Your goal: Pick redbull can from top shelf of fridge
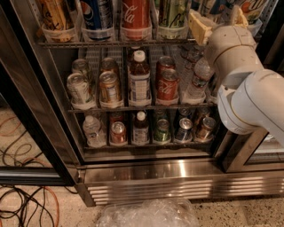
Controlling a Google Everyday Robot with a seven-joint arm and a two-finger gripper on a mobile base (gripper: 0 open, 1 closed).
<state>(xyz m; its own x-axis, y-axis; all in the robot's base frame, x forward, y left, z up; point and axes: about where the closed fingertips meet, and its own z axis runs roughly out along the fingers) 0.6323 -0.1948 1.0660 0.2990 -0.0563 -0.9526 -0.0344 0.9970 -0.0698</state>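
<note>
Speckled floor is showing right of the plastic; cables are sprawling left of it; gripper is hovering high above it.

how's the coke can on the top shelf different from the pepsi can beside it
The Coca-Cola can is red with white script; the Pepsi can is dark blue with a round logo. The Coca-Cola can stands nearer the end effector, which is at the top shelf's right end; the Pepsi can is one holder further left. Both stand upright in clear holders.
</note>
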